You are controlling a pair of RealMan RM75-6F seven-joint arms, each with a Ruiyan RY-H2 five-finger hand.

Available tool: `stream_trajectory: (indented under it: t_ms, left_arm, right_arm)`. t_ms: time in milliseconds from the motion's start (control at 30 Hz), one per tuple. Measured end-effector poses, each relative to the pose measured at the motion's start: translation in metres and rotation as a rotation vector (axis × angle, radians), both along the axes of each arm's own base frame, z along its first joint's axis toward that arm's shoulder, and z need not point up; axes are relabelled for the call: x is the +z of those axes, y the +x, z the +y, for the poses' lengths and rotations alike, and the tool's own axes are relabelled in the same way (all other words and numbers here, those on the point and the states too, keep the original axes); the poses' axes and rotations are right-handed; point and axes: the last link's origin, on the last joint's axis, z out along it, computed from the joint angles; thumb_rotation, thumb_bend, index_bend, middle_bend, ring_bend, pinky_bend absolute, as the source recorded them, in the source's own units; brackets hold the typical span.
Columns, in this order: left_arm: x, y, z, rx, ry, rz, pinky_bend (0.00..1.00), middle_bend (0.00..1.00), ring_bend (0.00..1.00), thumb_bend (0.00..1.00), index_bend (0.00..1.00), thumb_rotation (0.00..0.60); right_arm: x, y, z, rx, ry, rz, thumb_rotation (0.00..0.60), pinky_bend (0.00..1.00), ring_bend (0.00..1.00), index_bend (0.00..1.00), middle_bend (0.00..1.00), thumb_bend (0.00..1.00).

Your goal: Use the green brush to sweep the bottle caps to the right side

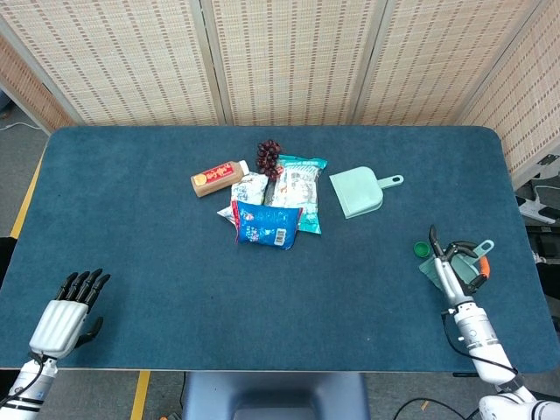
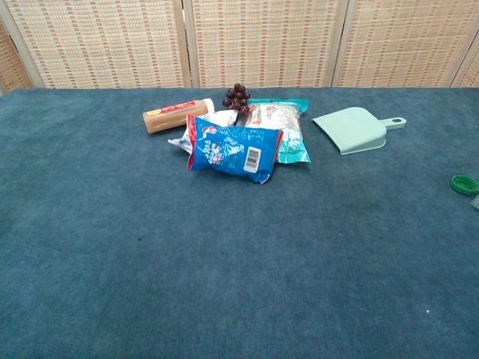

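Note:
The green brush point(image 1: 475, 259) lies low over the table at the right edge, and my right hand point(image 1: 451, 269) grips it, fingers wrapped over its body. Its looped handle end points right. A green bottle cap point(image 1: 423, 249) sits on the blue cloth just left of the hand's fingertips. The chest view shows the same cap point(image 2: 464, 183) at the far right, with a sliver of the brush bristles point(image 2: 474, 202) below it; the hand itself is out of that view. My left hand point(image 1: 68, 303) rests at the front left corner, fingers spread and holding nothing.
A pale green dustpan point(image 1: 360, 192) lies at the back right of centre. Snack bags point(image 1: 268, 223), a brown bottle point(image 1: 219, 178) and dark grapes point(image 1: 269, 156) are clustered mid-table. The table edge point(image 1: 516, 184) runs close by the right hand.

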Motion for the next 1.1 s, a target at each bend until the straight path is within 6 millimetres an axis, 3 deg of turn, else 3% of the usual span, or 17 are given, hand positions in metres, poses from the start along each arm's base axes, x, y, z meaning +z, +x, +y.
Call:
stream_trajectory:
  t_ms: [233, 433, 600, 733, 800, 900, 967, 1067, 1100]
  left_arm:
    - [0.001, 0.0, 0.0, -0.002, 0.002, -0.003, 0.07, 0.0, 0.0, 0.43, 0.0, 0.6]
    - [0.0, 0.002, -0.001, -0.008, -0.003, -0.006, 0.07, 0.0, 0.0, 0.43, 0.0, 0.6]
    - [0.001, 0.003, -0.001, -0.011, -0.003, -0.01, 0.07, 0.0, 0.0, 0.43, 0.0, 0.6]
    - [0.004, 0.002, -0.002, -0.007, 0.003, -0.015, 0.07, 0.0, 0.0, 0.43, 0.0, 0.6]
    - [0.005, 0.001, -0.001, -0.003, 0.005, -0.018, 0.07, 0.0, 0.0, 0.43, 0.0, 0.6]
    - [0.006, 0.0, -0.001, 0.0, 0.004, -0.02, 0.07, 0.0, 0.0, 0.43, 0.0, 0.6]
    - [0.006, 0.0, -0.001, 0.0, 0.002, -0.02, 0.07, 0.0, 0.0, 0.43, 0.0, 0.6]
    - [0.005, -0.001, -0.001, 0.001, 0.0, -0.02, 0.07, 0.0, 0.0, 0.43, 0.0, 0.6]
    - [0.005, -0.001, 0.0, 0.002, -0.001, -0.02, 0.07, 0.0, 0.0, 0.43, 0.0, 0.6]
  right_arm:
    - [0.008, 0.002, -0.005, -0.031, -0.021, -0.158, 0.6, 0.0, 0.64, 0.97, 0.9, 0.55]
    - [0.007, 0.025, -0.001, -0.099, -0.008, -0.533, 0.6, 0.0, 0.64, 0.97, 0.9, 0.55]
    - [-0.015, 0.055, 0.008, -0.177, 0.045, -0.875, 0.6, 0.0, 0.64, 0.97, 0.9, 0.55]
    - [-0.042, 0.071, 0.017, -0.186, 0.083, -1.0, 0.6, 0.0, 0.64, 0.93, 0.9, 0.55]
    - [-0.055, 0.075, 0.021, -0.182, 0.095, -1.038, 0.6, 0.0, 0.61, 0.85, 0.88, 0.55]
    - [-0.072, 0.075, 0.027, -0.187, 0.094, -1.062, 0.6, 0.0, 0.53, 0.6, 0.72, 0.46]
    - [-0.075, 0.071, 0.029, -0.2, 0.081, -1.038, 0.6, 0.0, 0.45, 0.35, 0.53, 0.41]
    - [-0.075, 0.064, 0.031, -0.229, 0.057, -0.999, 0.6, 0.0, 0.35, 0.16, 0.36, 0.37]
    - [-0.075, 0.062, 0.032, -0.239, 0.05, -0.991, 0.6, 0.0, 0.25, 0.06, 0.21, 0.33]
